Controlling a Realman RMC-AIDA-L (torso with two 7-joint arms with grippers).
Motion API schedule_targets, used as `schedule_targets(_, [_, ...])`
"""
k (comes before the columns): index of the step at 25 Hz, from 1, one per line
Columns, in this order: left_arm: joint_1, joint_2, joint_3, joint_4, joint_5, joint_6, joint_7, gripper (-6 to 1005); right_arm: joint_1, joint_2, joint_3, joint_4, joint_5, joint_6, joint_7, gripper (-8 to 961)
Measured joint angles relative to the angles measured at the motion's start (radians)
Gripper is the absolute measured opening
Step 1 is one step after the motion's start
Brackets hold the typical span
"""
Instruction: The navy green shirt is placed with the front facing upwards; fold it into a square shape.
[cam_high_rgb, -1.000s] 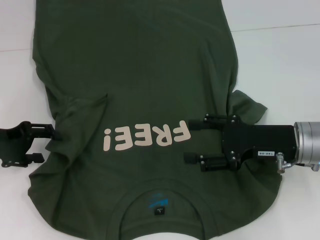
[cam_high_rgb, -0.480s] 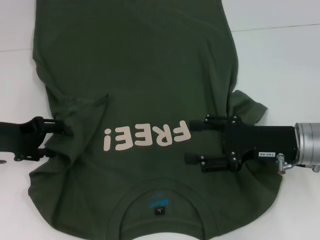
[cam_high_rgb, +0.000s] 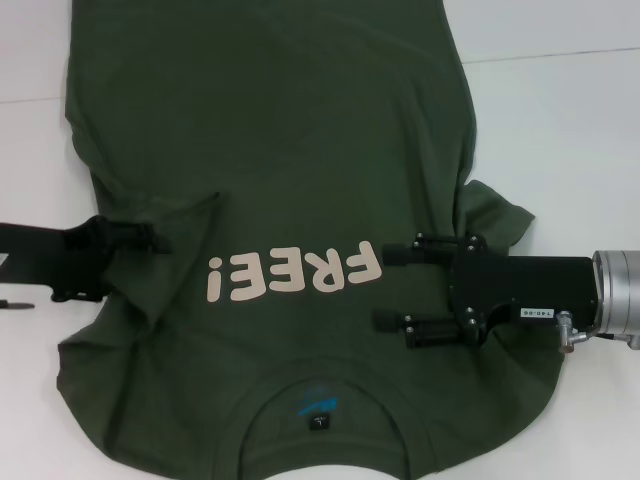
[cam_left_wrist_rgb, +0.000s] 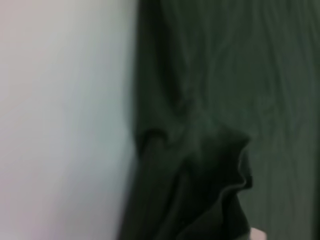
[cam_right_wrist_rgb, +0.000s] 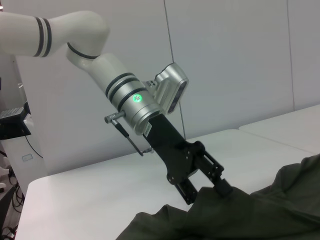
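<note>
shirt (cam_high_rgb: 300, 150) flat, front up | left pincer (cam_high_rgb: 150, 245) on sleeve | right pincer (cam_high_rgb: 385, 290) spread

We see the navy green shirt (cam_high_rgb: 290, 150) lying front up, its cream "FREE!" lettering (cam_high_rgb: 295, 275) between the left end effector (cam_high_rgb: 135, 258) and the right end effector (cam_high_rgb: 392, 290). Its ribbed collar (cam_high_rgb: 320, 385) lies nearest us, one sleeve bunched.

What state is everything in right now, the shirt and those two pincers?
Navy green shirt: spread front-up on the white table, not folded yet; its left sleeve is bunched and creased.
Left pincer: at the bunched left sleeve, fingertips against the cloth.
Right pincer: open, over the shirt's right side beside the cream "FREE!" lettering, gripping nothing.
</note>
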Motion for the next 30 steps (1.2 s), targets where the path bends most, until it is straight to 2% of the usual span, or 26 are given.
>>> schedule_targets(7, [-0.003,-0.009,0.004,-0.036,-0.040,0.048,0.012,782,0.000,0.000,0.000,0.000,0.000,0.001,0.000,856])
schedule_targets(14, [0.001,-0.045,0.032,-0.038,-0.072,0.118,0.027,782,0.007,0.000,-0.001,0.000,0.000,0.008,0.000,857])
schedule_targets(18, [0.011,-0.049,0.034,-0.078,-0.083,0.146,0.030,782,0.011,0.000,-0.003,0.000,0.000,0.009,0.000,857])
schedule_targets(21, [0.029,-0.037,0.016,-0.125,-0.092,0.147,0.025,782,0.011,0.000,-0.002,0.000,0.000,0.009,0.000,857])
schedule_targets(25, [0.051,-0.009,-0.006,-0.161,-0.112,0.140,0.038,782,0.010,0.000,0.000,0.000,0.000,0.009,0.001,856])
schedule_targets(30, [0.090,0.014,-0.012,-0.165,-0.184,0.183,0.179,782,0.006,-0.004,0.034,0.000,0.013,-0.011,0.021,856])
